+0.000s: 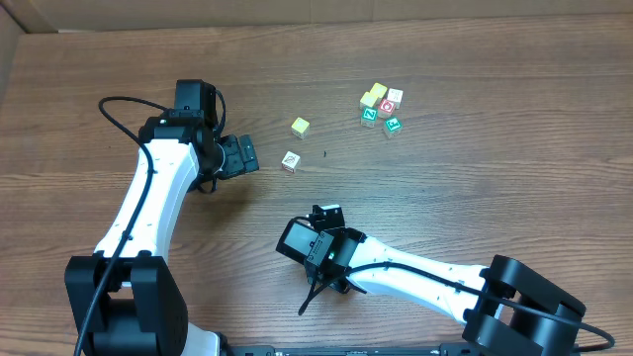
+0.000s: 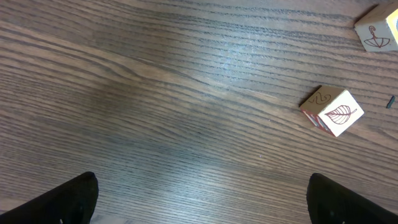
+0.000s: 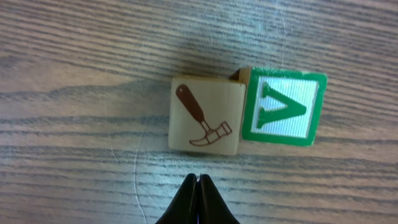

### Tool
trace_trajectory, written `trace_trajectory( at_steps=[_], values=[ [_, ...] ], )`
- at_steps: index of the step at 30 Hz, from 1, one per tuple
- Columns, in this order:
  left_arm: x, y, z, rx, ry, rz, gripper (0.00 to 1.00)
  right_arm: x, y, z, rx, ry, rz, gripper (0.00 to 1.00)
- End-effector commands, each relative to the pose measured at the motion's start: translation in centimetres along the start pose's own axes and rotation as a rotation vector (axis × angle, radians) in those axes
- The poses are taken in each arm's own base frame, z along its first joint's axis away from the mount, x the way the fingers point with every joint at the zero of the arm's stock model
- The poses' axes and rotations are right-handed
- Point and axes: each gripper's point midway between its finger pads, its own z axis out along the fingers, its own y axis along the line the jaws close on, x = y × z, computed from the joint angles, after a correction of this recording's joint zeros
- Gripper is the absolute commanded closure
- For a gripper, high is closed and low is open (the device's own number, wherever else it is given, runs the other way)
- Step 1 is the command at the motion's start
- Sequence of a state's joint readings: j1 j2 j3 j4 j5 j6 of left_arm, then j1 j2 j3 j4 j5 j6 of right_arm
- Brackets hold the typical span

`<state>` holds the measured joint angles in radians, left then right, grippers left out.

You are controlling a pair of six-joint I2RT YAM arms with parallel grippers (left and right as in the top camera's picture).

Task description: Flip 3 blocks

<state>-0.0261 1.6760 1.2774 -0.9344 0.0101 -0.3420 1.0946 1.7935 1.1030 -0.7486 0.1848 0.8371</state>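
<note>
Two touching blocks [image 3: 205, 115] lie just beyond the closed right pincer [image 3: 198, 179].

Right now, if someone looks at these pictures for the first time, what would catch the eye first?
In the right wrist view, a hammer-picture block and a green V block touch side by side, just in front of the shut right gripper. The open left gripper has a leaf-picture block ahead, off to the right in its view. Overhead, a cluster of coloured blocks sits farther back.
</note>
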Motion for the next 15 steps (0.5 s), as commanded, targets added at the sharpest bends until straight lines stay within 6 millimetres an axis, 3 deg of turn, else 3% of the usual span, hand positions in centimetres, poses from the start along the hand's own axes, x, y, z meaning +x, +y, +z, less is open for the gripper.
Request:
trace_trajectory(
  at_steps=[1,15],
  values=[
    [-0.49,0.01,-0.21,-0.006,-0.014,-0.014,0.0,-0.22,-0.09,0.06,0.01,-0.022,0.001,0.96],
    [-0.49,0.01,-0.21,-0.006,-0.014,-0.014,0.0,-0.72,-0.18,0.17,0.02,-0.049,0.003,0.96]
  ],
)
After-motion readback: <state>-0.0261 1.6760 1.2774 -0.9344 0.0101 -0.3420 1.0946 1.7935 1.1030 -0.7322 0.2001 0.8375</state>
